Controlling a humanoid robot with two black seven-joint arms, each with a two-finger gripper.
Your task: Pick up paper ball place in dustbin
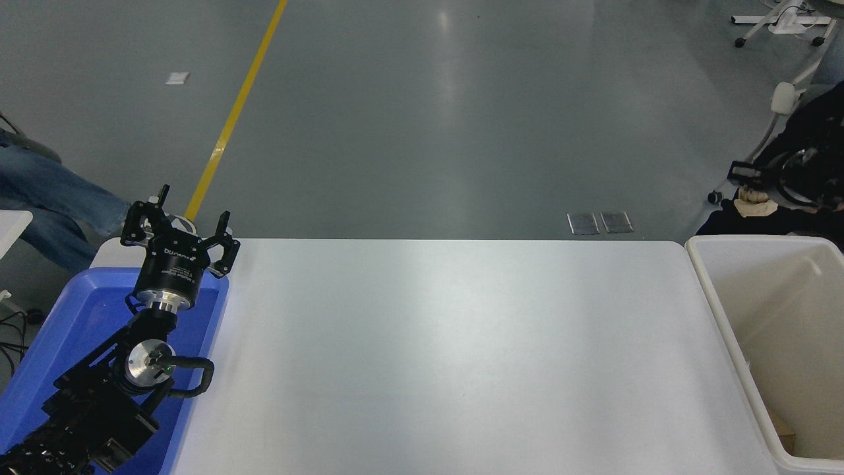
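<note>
My right gripper (pixel 748 185) is at the far right, above and just beyond the far rim of the off-white dustbin (pixel 715 310). It is shut on the tan paper ball (pixel 753 204), which hangs under the fingers, small and partly hidden against a dark figure. The dustbin stands at the table's right end, its cream inside open to view. My left gripper (pixel 179 227) is parked at the lower left over the blue tray, with its fingers spread open and nothing in them.
A blue plastic tray (pixel 72 330) lies at the table's left end under the left arm. A person in dark clothes (pixel 811 165) sits beyond the dustbin. Another person's jeans-clad legs (pixel 46 198) are at the far left. A yellow floor line runs beyond the white table (pixel 448 356).
</note>
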